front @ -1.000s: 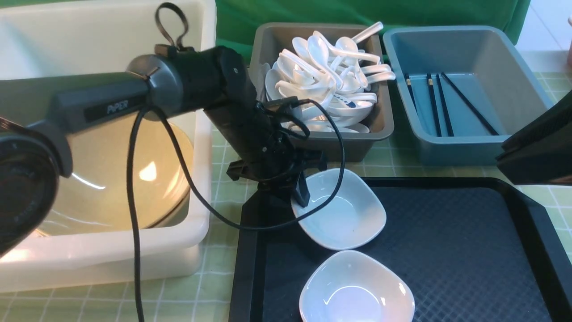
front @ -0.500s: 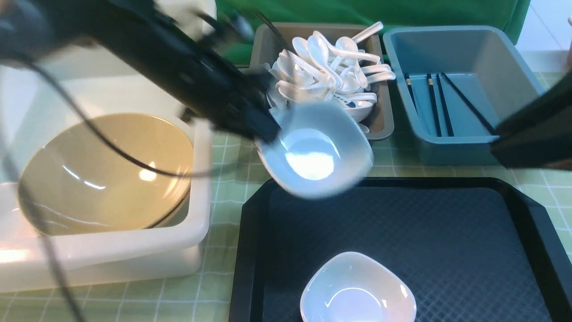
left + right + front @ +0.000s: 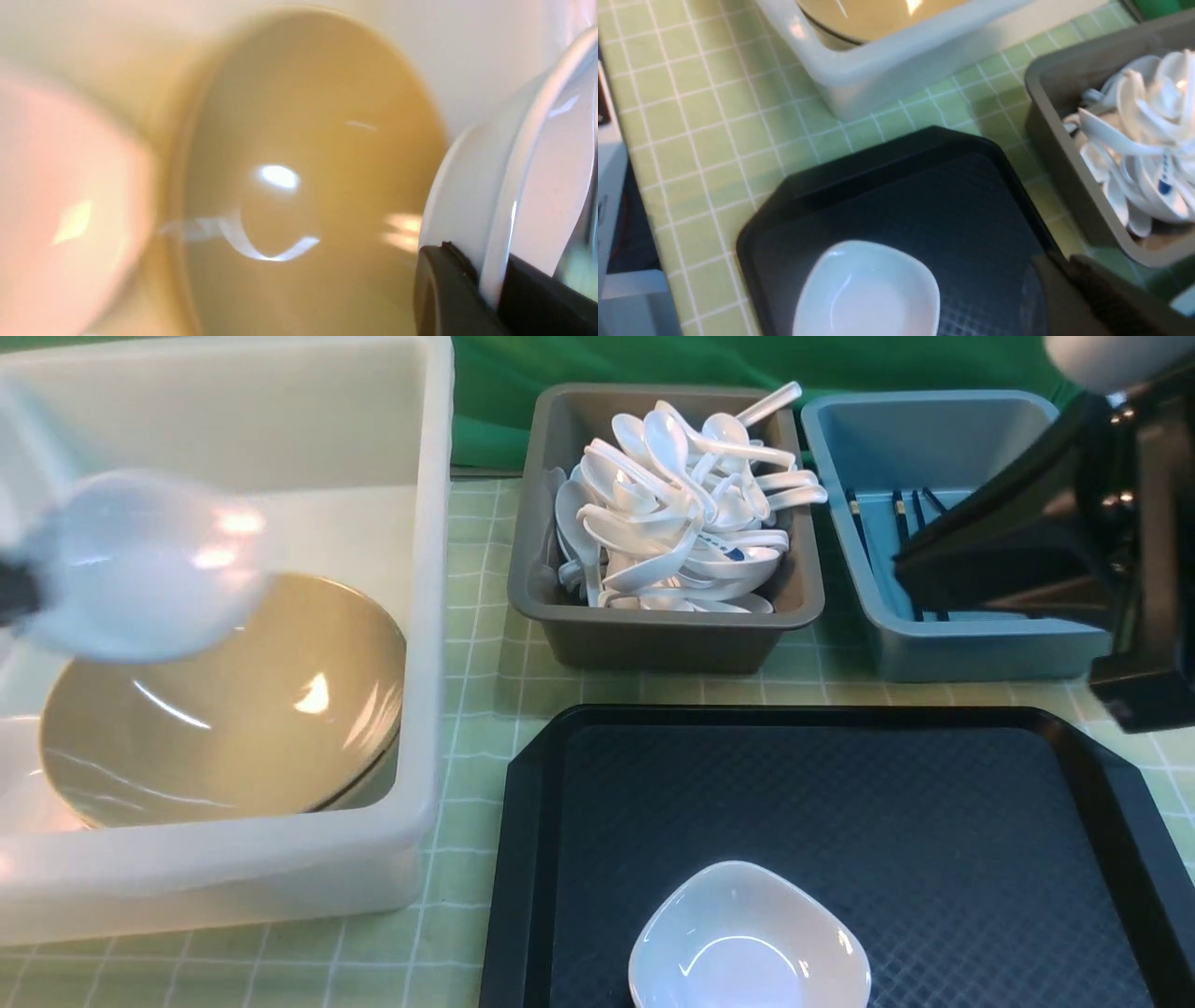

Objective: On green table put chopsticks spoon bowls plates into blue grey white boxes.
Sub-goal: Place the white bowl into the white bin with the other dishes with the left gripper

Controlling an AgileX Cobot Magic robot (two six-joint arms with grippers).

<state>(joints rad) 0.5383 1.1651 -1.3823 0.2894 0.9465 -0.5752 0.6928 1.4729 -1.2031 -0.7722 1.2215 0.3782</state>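
Swung left off the tray [image 3: 523, 784], left gripper [image 3: 488, 284] clamps the white dish [image 3: 140, 565] over the white box [image 3: 434, 616]

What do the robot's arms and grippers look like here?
The left gripper has matte black fingers. The right arm is black and angular; the right gripper shows as a black, pointed shape. No cables or markings are visible.
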